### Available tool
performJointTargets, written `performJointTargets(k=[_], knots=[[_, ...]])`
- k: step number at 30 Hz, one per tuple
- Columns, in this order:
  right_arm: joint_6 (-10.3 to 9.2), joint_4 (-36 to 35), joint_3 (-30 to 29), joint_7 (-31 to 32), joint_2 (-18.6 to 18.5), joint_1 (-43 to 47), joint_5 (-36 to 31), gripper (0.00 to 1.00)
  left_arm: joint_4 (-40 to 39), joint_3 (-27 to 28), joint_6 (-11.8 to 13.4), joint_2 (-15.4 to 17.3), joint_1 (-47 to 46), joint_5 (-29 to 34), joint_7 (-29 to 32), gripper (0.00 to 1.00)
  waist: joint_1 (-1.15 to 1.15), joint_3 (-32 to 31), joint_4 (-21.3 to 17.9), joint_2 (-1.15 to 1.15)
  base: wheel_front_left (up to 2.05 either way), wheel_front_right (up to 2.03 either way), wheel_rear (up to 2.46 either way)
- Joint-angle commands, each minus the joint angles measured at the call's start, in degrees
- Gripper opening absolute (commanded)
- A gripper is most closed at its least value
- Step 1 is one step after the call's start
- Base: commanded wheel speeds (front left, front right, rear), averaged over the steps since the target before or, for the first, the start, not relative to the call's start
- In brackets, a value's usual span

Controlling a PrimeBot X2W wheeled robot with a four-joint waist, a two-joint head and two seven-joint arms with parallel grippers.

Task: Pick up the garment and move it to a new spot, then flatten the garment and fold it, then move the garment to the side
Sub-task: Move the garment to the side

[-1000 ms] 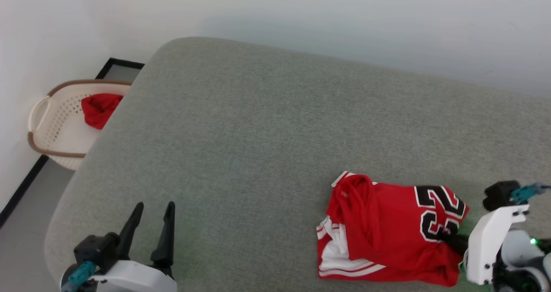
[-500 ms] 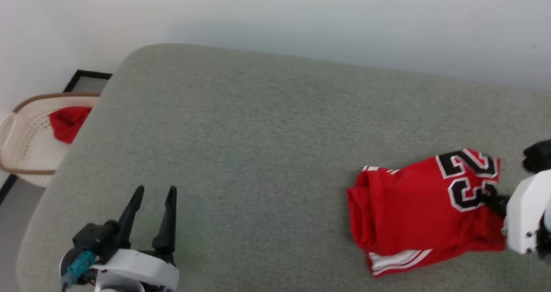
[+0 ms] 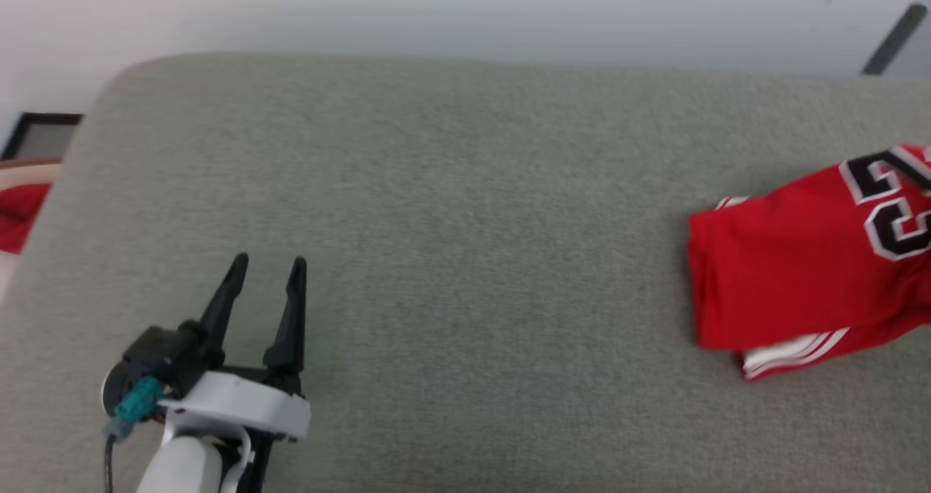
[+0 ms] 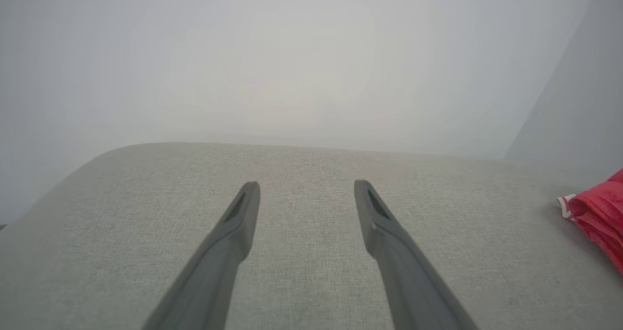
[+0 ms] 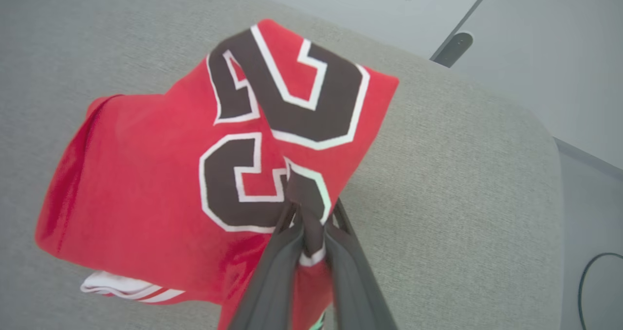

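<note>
The garment point(image 3: 793, 267), a red jersey with a black white-outlined 23 and white striped trim, lies bunched at the right end of the grey cushion point(image 3: 451, 187). In the right wrist view my right gripper point(image 5: 314, 208) is shut on the garment point(image 5: 160, 174), pinching a fold at the lower digit and pulling the cloth up there. My left gripper point(image 3: 269, 262) stands open over bare cushion at the lower left, far from the jersey. In the left wrist view its fingers point(image 4: 306, 186) hold nothing, and a corner of the garment point(image 4: 598, 213) shows at the right edge.
A cream basket point(image 3: 22, 175) with a plain red cloth point(image 3: 18, 217) sits off the cushion's left end. A pale wall runs behind. The cushion's right edge point(image 5: 550, 140) drops to the floor, where a dark cable point(image 5: 591, 271) lies.
The head camera has swung to the right, sliding the basket to the picture's left edge. The right gripper has carried the garment rightward along the cushion. The left gripper stays open.
</note>
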Motion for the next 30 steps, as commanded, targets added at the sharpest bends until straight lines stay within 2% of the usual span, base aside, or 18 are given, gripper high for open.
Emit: performJointTargets(k=[1,9,17,24,30], knots=[[-0.07,0.8,0.7,-1.6,-1.8,-1.8,0.0,0.0,-0.4,0.0,-0.1,0.1,-1.5,0.3,0.1,1.0,0.0,3.6,-3.6,0.0,0.0,0.0,0.0],[-0.07,5.0,5.8,-10.0,-8.7,-8.8,-1.8,0.0,-1.2,-1.1,-0.1,1.4,-5.1,0.9,0.1,1.0,0.0,8.2,-8.4,0.0,0.0,0.0,0.0],[-0.07,11.8,11.2,-18.3,-13.6,-15.6,-4.0,0.0,-1.6,-1.9,-0.2,3.0,-7.9,1.1,0.0,1.0,0.0,12.4,-12.1,0.0,0.0,0.0,0.0],[-0.08,18.5,15.6,-24.9,-15.5,-21.6,-9.0,0.0,-1.7,-2.6,-0.2,4.4,-9.5,0.9,0.0,1.0,0.0,15.3,-14.6,0.0,0.0,0.0,0.0],[-0.08,24.8,18.3,-29.1,-14.7,-26.7,-13.8,0.0,-1.7,-3.2,-0.2,5.5,-10.8,0.7,0.0,1.0,0.0,17.6,-16.1,0.0,0.0,0.0,0.0]])
